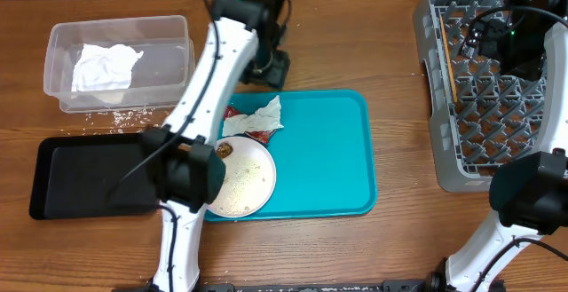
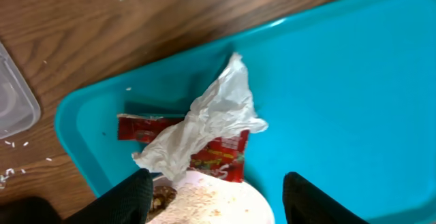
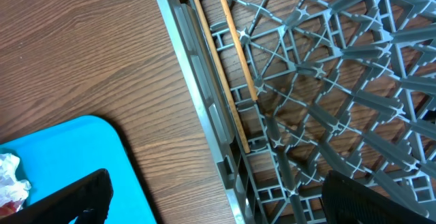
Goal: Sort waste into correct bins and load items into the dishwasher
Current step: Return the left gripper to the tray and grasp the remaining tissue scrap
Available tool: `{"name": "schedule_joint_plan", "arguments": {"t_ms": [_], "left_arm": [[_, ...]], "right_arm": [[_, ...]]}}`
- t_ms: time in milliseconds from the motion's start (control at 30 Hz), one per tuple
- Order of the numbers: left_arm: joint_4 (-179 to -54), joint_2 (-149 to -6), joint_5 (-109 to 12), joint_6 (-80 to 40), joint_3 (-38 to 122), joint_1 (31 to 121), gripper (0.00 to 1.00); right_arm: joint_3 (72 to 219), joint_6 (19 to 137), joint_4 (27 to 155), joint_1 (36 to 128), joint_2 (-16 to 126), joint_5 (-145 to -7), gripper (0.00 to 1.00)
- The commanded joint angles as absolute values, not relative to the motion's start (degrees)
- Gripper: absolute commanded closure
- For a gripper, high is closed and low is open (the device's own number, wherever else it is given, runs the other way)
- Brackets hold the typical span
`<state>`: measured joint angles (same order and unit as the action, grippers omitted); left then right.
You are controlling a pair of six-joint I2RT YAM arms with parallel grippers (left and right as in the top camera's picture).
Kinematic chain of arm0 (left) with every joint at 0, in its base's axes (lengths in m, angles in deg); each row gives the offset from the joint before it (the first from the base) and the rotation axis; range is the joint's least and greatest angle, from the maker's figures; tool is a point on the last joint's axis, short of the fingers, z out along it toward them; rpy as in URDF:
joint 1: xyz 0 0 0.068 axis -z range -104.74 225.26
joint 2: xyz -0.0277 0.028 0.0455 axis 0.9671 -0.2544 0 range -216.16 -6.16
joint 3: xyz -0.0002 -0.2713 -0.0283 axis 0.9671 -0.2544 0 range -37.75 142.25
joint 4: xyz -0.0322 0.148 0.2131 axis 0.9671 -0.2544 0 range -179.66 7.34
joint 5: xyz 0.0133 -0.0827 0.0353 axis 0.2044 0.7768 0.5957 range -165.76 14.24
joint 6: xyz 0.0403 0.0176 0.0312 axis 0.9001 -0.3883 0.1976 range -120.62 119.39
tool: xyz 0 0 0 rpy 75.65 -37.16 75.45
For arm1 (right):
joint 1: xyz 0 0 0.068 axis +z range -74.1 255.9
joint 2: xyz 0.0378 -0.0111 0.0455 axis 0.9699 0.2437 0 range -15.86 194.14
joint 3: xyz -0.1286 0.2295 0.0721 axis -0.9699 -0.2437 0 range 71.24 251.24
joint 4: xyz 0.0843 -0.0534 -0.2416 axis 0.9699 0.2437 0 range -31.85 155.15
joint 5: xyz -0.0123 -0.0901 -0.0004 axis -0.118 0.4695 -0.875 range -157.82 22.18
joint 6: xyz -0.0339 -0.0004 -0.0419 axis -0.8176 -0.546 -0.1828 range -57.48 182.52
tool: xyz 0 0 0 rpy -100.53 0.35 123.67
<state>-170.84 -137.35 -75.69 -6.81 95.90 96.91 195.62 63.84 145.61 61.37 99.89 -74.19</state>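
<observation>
Sorting waste, with left jaws partly open and empty above the napkin (image 2: 204, 125) draped on the red wrapper (image 2: 221, 157) by the plate (image 2: 214, 203) on the teal tray (image 2: 340, 81), right jaws wide and empty over the rack (image 3: 327, 101); then, likely, lowering and pinching the napkin for the tub (image 1: 169, 35)

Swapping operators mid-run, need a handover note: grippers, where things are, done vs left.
Left gripper: open, empty, over the second napkin and red wrapper on the teal tray.
Right gripper: open, empty, over the dish rack.
Done: chopsticks along the rack's left edge; first napkin in the clear tub.
Left: second napkin, wrapper, brown food lump on the white plate, rice grains on the table by the tub, then plate into rack.
Black tray looks empty.
</observation>
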Motion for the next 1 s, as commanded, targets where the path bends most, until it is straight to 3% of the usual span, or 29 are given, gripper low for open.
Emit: {"name": "schedule_joint_plan", "arguments": {"t_ms": [0,433,533,600,667,700,967], "left_arm": [[-171.71,-142.01,-80.56,-6.55,95.24,96.71,0.39],[-170.64,-155.36,-77.43,-1.85,95.24,96.82,0.41],[-170.38,-156.87,-77.19,-1.89,95.22,96.82,0.51],[-170.27,-157.05,-77.22,-1.89,95.26,96.82,0.65],[-170.36,-156.76,-77.24,-2.40,95.50,96.87,0.89],[-170.45,-156.50,-77.24,-2.90,95.63,96.84,0.96],[-171.01,-151.80,-76.56,-8.80,99.77,96.93,0.96]], "right_arm": [[195.73,64.09,145.39,61.35,99.78,-73.86,0.00],[195.73,64.09,145.39,61.35,99.78,-73.86,0.00],[195.73,64.09,145.39,61.35,99.78,-73.86,0.00],[195.73,64.09,145.39,61.35,99.78,-73.86,0.00],[195.73,64.09,145.39,61.35,99.78,-73.86,0.00],[195.73,64.09,145.39,61.35,99.78,-73.86,0.00],[195.73,64.09,145.39,61.35,99.78,-73.86,0.00]]}}
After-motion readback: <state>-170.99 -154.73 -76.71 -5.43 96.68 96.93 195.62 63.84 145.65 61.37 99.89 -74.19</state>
